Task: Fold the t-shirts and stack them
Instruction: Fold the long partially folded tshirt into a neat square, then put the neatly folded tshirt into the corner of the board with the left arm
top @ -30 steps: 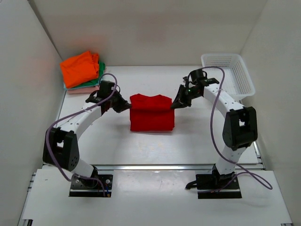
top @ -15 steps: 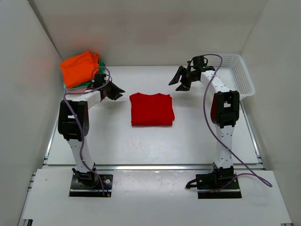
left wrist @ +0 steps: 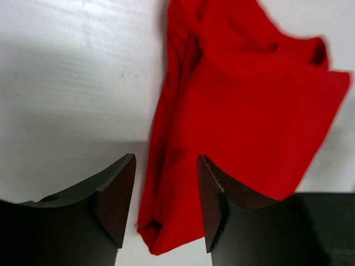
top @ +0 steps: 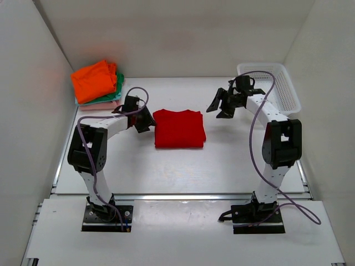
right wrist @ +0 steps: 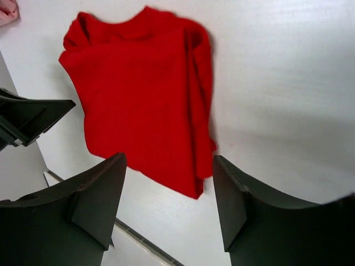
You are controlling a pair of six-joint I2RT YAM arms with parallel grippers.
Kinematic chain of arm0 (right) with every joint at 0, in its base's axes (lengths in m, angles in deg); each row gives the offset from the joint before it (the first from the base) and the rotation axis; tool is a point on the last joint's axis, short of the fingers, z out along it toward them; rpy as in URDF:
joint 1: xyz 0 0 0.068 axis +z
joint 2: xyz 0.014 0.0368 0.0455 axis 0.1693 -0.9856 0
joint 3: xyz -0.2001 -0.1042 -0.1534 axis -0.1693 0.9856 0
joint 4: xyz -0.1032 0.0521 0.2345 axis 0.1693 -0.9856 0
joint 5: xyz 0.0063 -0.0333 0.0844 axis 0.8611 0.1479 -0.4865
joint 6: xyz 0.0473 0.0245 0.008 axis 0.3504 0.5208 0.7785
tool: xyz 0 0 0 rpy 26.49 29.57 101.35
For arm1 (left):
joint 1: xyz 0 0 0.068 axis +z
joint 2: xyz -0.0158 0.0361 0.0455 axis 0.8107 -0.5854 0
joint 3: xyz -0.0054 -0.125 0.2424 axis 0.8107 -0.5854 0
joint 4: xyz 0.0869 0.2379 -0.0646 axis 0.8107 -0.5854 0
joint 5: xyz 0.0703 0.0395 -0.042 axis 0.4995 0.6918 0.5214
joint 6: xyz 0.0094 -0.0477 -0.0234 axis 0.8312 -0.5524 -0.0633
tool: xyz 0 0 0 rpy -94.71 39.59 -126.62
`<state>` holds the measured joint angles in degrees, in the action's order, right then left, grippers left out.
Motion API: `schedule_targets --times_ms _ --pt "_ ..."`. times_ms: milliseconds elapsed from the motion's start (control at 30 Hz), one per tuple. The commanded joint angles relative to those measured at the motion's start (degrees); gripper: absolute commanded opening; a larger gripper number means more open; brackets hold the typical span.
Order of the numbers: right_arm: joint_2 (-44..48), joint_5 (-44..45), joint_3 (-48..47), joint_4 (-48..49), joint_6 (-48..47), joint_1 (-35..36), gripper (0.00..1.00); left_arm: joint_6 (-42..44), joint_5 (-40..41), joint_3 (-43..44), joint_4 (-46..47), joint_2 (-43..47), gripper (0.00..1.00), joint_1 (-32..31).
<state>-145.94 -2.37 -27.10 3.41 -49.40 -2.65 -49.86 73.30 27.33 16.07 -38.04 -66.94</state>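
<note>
Both the left jaws and right jaws stand parted, holding nothing. The left jaws sit just beside the red t-shirt (top: 178, 128), perhaps touching it. A careless sweep could snag and undo its fold.

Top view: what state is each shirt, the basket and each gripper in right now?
red t-shirt: folded, lying flat mid-table, not held
stack of folded t-shirts: orange on top, green and pink beneath, far-left corner
basket: upright, far-right corner
left gripper: open, at the red t-shirt's left edge, holding nothing
right gripper: open, right of the red t-shirt, holding nothing
</note>
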Motion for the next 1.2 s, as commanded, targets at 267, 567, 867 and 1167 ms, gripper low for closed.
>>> schedule_targets --times_ms 267,567,867,1167 --pt "17.6 1.9 16.6 3.5 -0.6 -1.8 0.62 15.7 20.2 15.9 -17.9 -9.1 0.68 -10.8" --pt "23.6 0.5 21.0 4.1 0.5 -5.2 0.62 15.7 23.3 21.4 -29.3 -16.9 0.73 -12.9" --pt "25.3 -0.1 21.2 5.0 1.1 -6.0 0.62 15.3 23.7 29.4 -36.6 -22.3 0.43 -13.2" --pt "26.5 -1.9 22.2 5.1 0.8 -8.5 0.61 17.6 17.0 31.1 -36.3 -20.0 0.00 -7.9"
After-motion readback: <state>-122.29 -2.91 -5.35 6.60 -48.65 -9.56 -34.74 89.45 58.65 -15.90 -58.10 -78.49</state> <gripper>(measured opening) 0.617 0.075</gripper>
